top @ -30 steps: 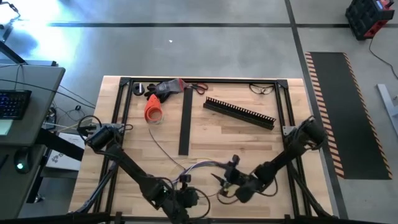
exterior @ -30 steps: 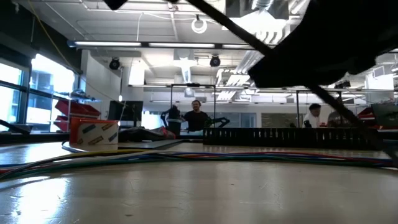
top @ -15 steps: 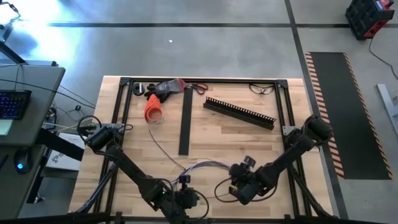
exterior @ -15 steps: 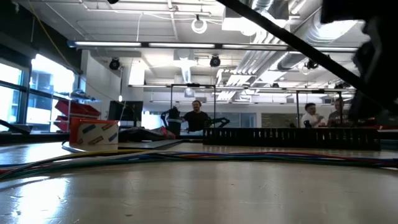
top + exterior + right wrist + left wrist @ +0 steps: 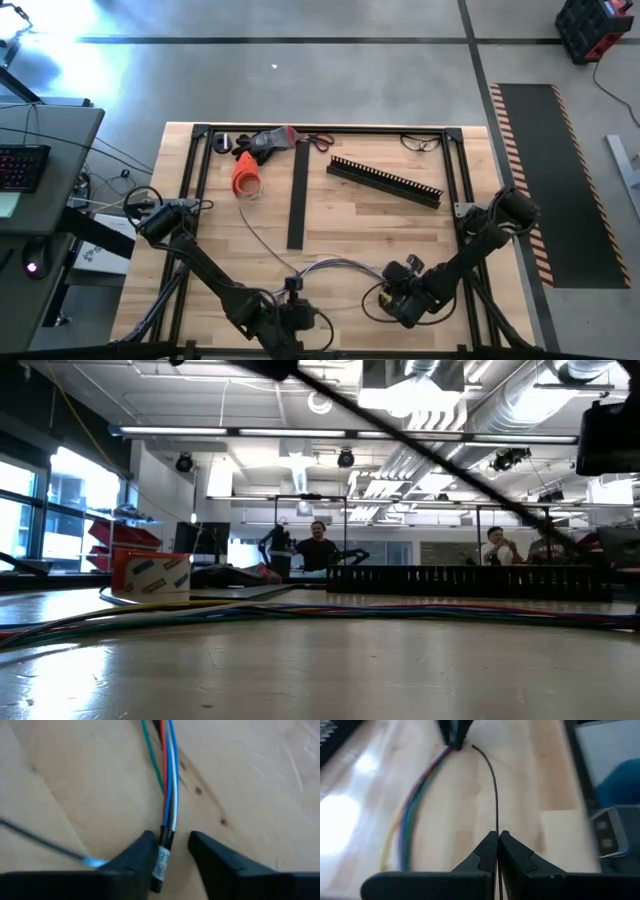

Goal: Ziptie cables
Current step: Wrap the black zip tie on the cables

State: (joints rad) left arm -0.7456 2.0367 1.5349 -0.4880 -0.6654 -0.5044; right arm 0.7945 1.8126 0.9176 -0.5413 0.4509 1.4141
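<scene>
The cables [image 5: 335, 268], a bunch of coloured wires, lie on the wooden table near its front edge. They also show in the low view as cables [image 5: 300, 610] lying flat across the table. My left gripper [image 5: 290, 298] is shut on a thin black ziptie strap [image 5: 495, 790] that runs to a dark spot where the wires [image 5: 417, 800] gather. My right gripper [image 5: 170, 852] points down, open. Its fingers stand on either side of the cables' end [image 5: 163, 851], which carries a black sleeve and a white label. My left gripper pinches the ziptie strap's free tail [image 5: 496, 827] between its two fingertips. The fingers lie along the strap, slanting down toward the table. The strap runs away from them in a gentle curve. My right gripper's one finger [image 5: 142, 852] is close beside the labelled end; I cannot tell whether it touches.
A black slotted channel [image 5: 385, 180] and a flat black strip [image 5: 297, 200] lie at mid-table. An orange item [image 5: 246, 175] and hand tools [image 5: 270, 140] are at the far edge. A black frame rail [image 5: 455, 170] borders the table. People stand in the room behind.
My right gripper has gone toward the table's right and near edges, sunk down to the table top and tipped to point steeply down at the cables' end. Its arm has cleared the upper right of the low view. The cables have stayed where they were.
</scene>
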